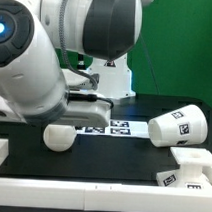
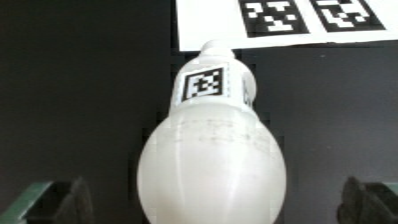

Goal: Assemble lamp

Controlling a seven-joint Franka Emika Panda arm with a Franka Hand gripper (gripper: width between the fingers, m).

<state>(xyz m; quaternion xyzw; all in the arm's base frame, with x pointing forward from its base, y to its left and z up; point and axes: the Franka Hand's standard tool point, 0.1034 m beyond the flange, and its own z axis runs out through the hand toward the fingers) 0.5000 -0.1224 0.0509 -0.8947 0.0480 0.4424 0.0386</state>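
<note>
Black tabletop (image 1: 102,159): bulb (image 1: 59,138), sideways shade (image 1: 176,125), base (image 1: 186,170).

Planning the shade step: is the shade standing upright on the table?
No, in the exterior view the shade lies tipped on its side on the table.

The bulb (image 1: 60,138) is all white. On its neck sit small square tags (image 2: 210,83), black with little white blocks. The shade (image 1: 176,126) is white too, with a black and white square tag on it. The base (image 1: 197,163) is white with the same sort of tag. The marker board (image 1: 108,127) is white with black blocky squares. The bench (image 1: 122,155) is black. The wall (image 1: 182,47) behind is green. The robot arm (image 1: 87,33) is white, with a round blue light (image 1: 5,28). The end effector (image 2: 210,205) has dark fingers (image 2: 50,200).
</note>
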